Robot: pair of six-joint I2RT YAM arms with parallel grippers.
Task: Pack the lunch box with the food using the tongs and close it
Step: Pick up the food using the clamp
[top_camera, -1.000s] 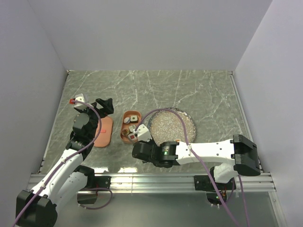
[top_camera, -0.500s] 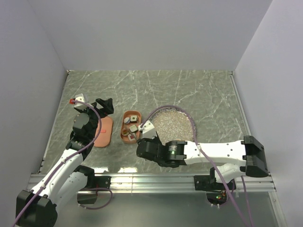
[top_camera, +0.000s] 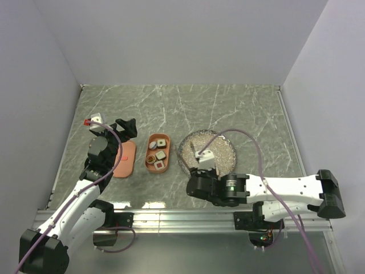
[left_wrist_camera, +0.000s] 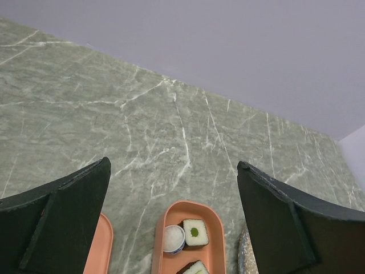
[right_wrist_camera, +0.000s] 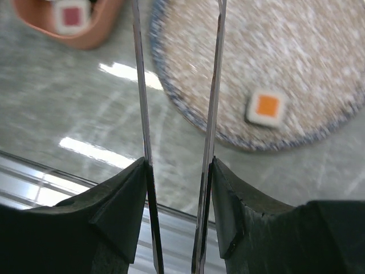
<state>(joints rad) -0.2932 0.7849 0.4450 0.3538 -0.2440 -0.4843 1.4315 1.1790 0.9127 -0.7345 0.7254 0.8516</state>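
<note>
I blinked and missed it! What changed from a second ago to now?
The right claw, gripping the long thin grey metal tongs, swung right from over the salmon-orange oblong lunch box to over the round speckled grey plate. The box's near end, with a red-centred piece, is uncovered. The open left claw, box and flat orange oval lid stayed put.

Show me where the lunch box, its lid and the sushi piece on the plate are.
lunch box (left_wrist_camera: 191, 202), left wrist view, far rim.
lid (top_camera: 126, 162), top external view, flat top.
sushi piece (right_wrist_camera: 267, 107), right wrist view, orange centre.
</note>
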